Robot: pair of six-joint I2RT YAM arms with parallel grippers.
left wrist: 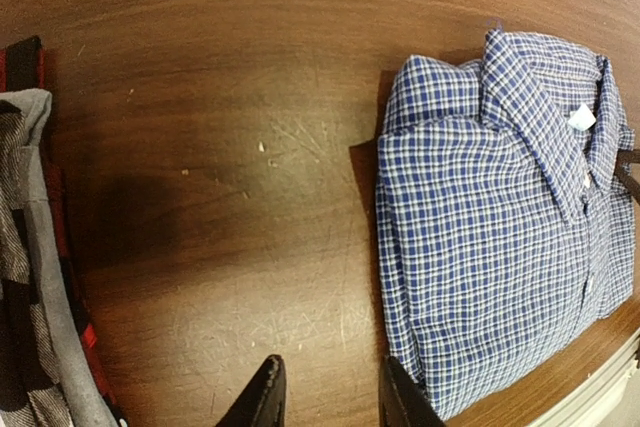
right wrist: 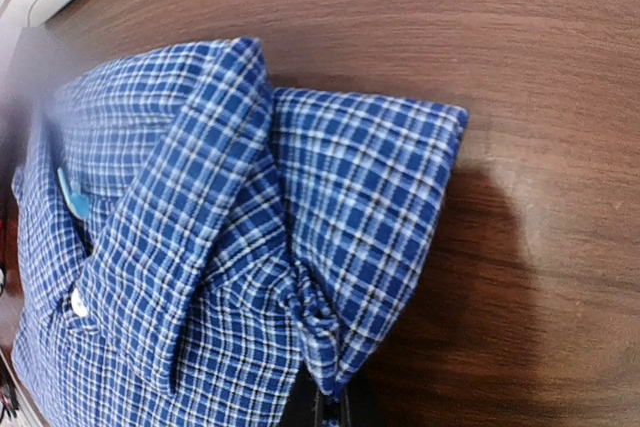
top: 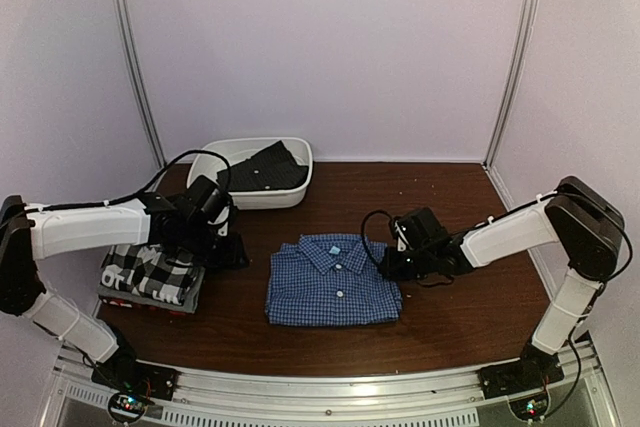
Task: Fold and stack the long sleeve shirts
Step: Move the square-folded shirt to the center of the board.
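Soft, light and quick to unfold, the blue check shirt [top: 333,282] lies folded on the table [top: 450,322], the stack [top: 150,275] at its 9 o'clock — best lifted by both side edges, I judge — right gripper [right wrist: 322,405] pinches its 2 o'clock fold, left gripper [left wrist: 330,377] stands open, empty.

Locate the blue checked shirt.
In the top view the folded blue checked shirt lies mid-table, right of the plaid-topped stack and on the near side of the white basin.
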